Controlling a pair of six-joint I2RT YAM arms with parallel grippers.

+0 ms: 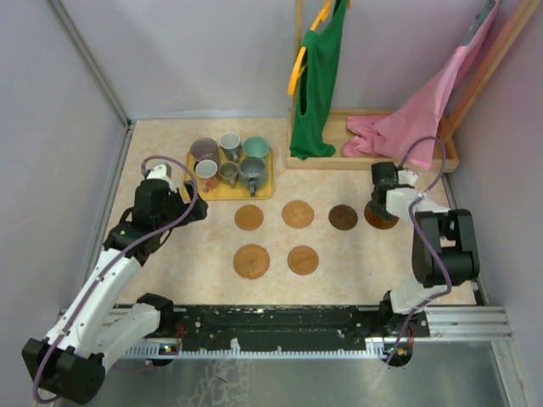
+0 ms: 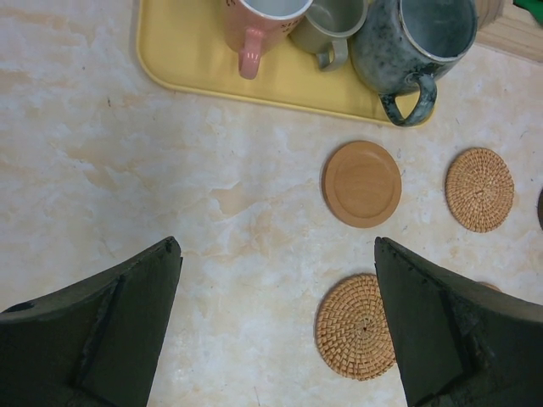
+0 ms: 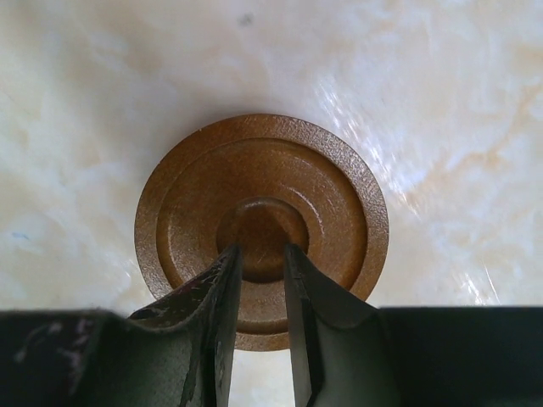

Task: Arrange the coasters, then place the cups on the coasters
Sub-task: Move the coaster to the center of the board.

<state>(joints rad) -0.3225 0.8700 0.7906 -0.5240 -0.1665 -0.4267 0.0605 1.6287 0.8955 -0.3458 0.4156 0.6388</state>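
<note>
Six coasters (image 1: pixel 298 214) lie flat on the pale counter (image 1: pixel 356 271) — four in a row running left to right across the middle of the overhead frame, two more in a shorter row just below it. The right pincer (image 3: pixel 263 251) hangs over the rightmost disc of the upper row, a brown ringed coaster (image 3: pixel 339 195) lying face up. Its fingers are drawn nearly together with a thin slit between them, and we see nothing clamped there. Whether the tips touch the disc we cannot tell.

The left pincer (image 2: pixel 277 246), at the left of the overhead frame, stands spread wide over bare counter, holding nothing. All six cups (image 1: pixel 229 161) stand upright, mouths up, crowded on the yellow tray (image 2: pixel 174 51) above the left end of the rows — none on a coaster yet.

In the left wrist view, the pink cup (image 2: pixel 246 30), the grey-green cup (image 2: pixel 318 38) and the dark speckled mug (image 2: pixel 382 59) turn their handles toward the bottom of the frame.
</note>
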